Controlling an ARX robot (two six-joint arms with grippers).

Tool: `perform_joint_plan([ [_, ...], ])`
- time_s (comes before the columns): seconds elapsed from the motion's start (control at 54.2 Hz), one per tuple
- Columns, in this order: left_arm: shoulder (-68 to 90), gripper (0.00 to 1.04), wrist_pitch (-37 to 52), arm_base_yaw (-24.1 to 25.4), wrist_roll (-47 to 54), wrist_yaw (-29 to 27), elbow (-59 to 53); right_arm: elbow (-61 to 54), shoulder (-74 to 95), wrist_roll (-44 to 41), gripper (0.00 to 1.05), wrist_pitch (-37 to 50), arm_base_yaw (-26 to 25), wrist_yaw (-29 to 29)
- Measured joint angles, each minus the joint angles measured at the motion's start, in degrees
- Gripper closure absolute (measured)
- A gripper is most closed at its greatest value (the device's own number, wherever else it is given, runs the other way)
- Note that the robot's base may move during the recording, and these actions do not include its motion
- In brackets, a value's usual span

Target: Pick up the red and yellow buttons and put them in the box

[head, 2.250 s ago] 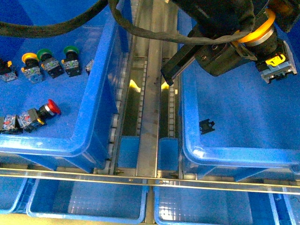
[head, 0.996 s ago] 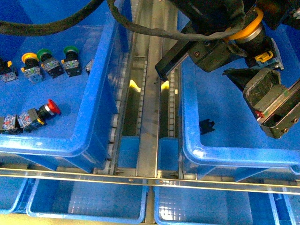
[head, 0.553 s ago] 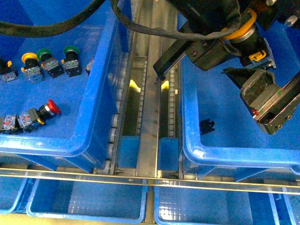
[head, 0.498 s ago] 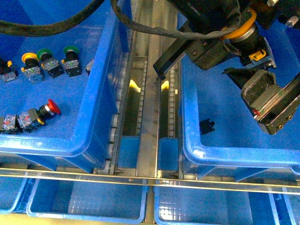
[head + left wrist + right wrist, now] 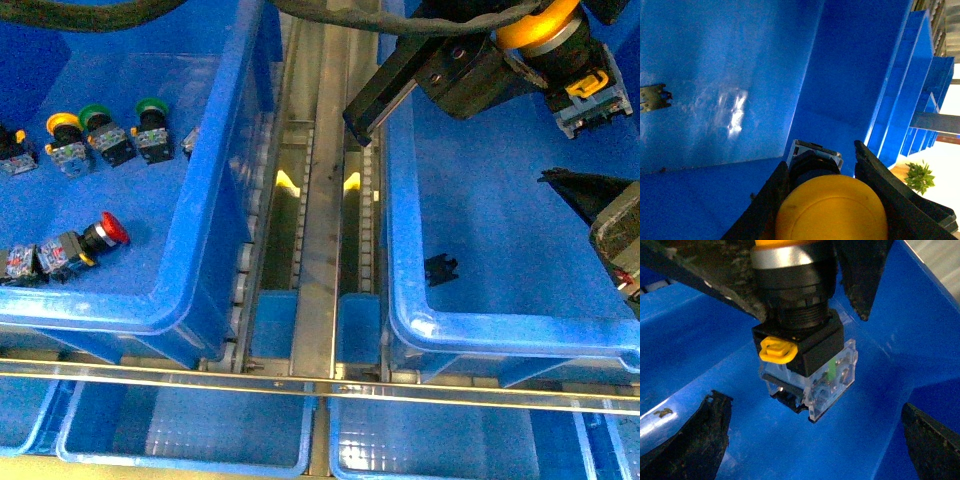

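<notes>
The left arm (image 5: pixel 440 80) reaches across above the box (image 5: pixel 470 335). Its left gripper (image 5: pixel 827 200) is clamped on the yellow button (image 5: pixel 805 355) at cap and collar, with the contact block pointing toward the box floor. The right gripper (image 5: pixel 820 440) waits beneath with fingers spread wide, holding nothing. Marks on the clear block are too small to read.

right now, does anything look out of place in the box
Yes: a small black part lies alone on the floor of the box, near a corner. It has no cap, so it looks like a loose clip or broken-off piece rather than a button.
</notes>
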Motion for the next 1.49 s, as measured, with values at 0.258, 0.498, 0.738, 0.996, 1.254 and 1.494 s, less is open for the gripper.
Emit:
perform_joint_plan([
  [0.258, 0.0, 0.72, 0.02, 0.04, -0.31, -0.22, 0.02, 0.94, 3.32, 0.0, 0.06, 3.65, 1.57, 1.16],
  [0.498, 0.0, 0.72, 0.17, 0.44, -1.53, -1.11, 0.02, 2.32, 5.18, 0.33, 0.06, 5.51, 3.65, 2.89],
  [0.738, 0.0, 0.72, 0.24, 0.46, -1.75, -0.92, 0.02, 3.28, 5.7, 0.76, 0.06, 6.95, 5.33, 4.04],
  [0.996, 0.0, 0.72, 0.26, 1.03, -1.73, -0.9, 0.02, 2.27, 3.39, 1.29, 0.06, 8.85, 7.1, 6.6],
  [1.254, 0.11, 0.72, -1.05, 2.75, -1.29, -1.33, 1.49, -0.28, 3.93, 1.51, 0.06, 12.15, 7.61, 8.41],
  [1.494, 0.24, 0.72, -1.79, 2.91, -1.14, -1.7, 3.39, -0.46, 5.86, 1.46, 0.06, 16.11, 9.09, 10.32],
])
